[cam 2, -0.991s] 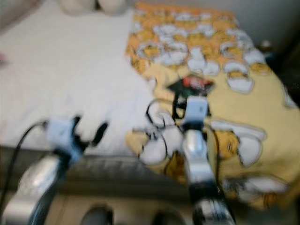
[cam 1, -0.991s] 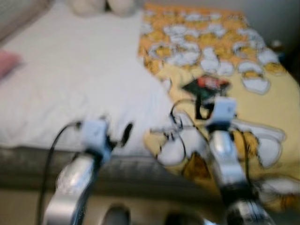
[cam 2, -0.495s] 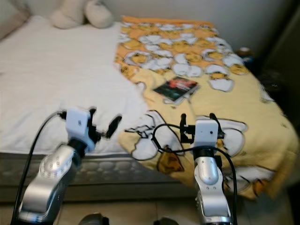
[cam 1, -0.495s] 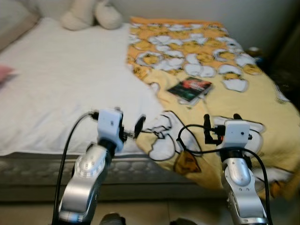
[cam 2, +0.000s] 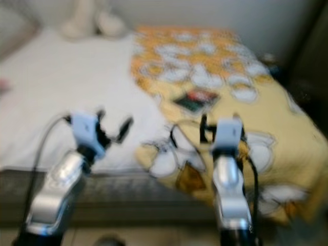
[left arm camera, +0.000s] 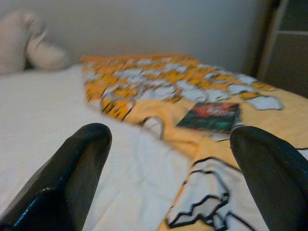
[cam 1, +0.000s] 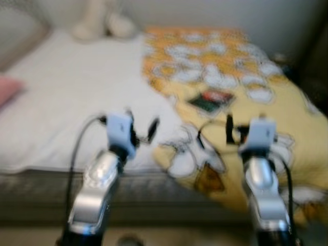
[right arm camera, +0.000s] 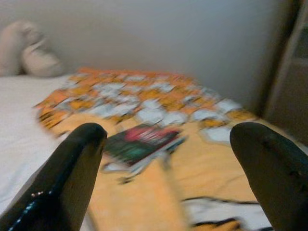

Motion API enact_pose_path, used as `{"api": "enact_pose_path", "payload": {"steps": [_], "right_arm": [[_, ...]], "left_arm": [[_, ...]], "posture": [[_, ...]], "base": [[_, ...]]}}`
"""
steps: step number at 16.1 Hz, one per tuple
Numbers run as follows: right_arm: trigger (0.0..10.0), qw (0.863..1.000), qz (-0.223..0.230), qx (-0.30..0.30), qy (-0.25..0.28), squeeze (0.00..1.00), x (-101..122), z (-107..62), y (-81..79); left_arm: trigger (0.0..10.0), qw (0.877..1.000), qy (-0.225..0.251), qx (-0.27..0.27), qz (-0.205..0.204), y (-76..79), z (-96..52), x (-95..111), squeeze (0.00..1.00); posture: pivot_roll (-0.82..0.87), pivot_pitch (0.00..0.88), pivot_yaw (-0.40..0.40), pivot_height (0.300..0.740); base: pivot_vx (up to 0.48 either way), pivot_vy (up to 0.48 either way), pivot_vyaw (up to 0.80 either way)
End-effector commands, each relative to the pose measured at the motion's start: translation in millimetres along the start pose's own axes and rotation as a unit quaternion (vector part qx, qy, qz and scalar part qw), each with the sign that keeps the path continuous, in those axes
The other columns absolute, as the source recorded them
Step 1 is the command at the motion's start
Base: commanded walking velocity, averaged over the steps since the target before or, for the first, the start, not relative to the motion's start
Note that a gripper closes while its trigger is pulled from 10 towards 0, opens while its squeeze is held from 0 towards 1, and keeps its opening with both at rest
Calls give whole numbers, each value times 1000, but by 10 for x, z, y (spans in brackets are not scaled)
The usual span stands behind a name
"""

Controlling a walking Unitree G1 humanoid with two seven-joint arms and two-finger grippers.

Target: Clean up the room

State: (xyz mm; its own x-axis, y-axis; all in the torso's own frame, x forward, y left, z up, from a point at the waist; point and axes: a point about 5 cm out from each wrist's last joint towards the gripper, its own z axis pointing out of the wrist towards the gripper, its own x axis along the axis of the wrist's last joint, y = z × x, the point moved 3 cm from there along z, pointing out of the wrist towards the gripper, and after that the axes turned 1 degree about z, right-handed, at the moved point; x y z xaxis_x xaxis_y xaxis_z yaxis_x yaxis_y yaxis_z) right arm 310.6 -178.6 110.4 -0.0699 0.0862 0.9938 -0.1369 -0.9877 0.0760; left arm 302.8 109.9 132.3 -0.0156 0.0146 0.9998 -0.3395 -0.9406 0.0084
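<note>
Head views blurred; camera probably in motion. Wrist views sharper.

Placement, with reasons (judged):
- Both arms are raised in front of the body at the near edge of the bed, hands aimed over the mattress. This reads as a ready-to-reach posture, not a grasp.
- Left hand: fingers apart, nothing between them. It hangs over the border where white sheet meets the yellow blanket.
- Right hand: fingers apart, empty. It is lined up on the book, which sits in the gap between the two fingertips in its wrist view. Likely the hand chosen for the pick-up, as it is the nearer one.
- Book: lies flat on the yellow blanket, mid-bed, toward the robot's right, well beyond both hands and touching neither. A stray item on a made bed, so probably the thing to tidy. Dark cover with red and green; title unreadable.
- Blanket covers the right part of the bed only, its inner edge folded back diagonally across the sheet.
- Plush toy, pale, sits at the head end against the wall.
- Pink item at the bed's left edge; too blurred to identify.

Count: hands 2, book 1, blanket 1, plush toy 1 (may be two lumps of one toy; cannot tell), pink item 1.
</note>
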Motion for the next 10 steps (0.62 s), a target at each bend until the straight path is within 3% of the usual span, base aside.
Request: {"api": "enact_pose_path", "payload": {"steps": [1,7,10], "right_arm": [[10000,1000,9,6,7,0,67,46,-32],[10000,1000,8,10,3,0,50,54,-62],[10000,1000,10,5,1,0,44,67,-47]], "left_arm": [[10000,1000,5,9,3,-54,28,45,0],[10000,1000,8,-21,19,55,71,41,0],[10000,999,8,-31,16,90,89,35,0]], "posture": [[-17,0,5,719],[-28,0,9,719],[-37,0,14,719]], "base": [[461,0,0],[477,0,0],[480,0,-800]]}}
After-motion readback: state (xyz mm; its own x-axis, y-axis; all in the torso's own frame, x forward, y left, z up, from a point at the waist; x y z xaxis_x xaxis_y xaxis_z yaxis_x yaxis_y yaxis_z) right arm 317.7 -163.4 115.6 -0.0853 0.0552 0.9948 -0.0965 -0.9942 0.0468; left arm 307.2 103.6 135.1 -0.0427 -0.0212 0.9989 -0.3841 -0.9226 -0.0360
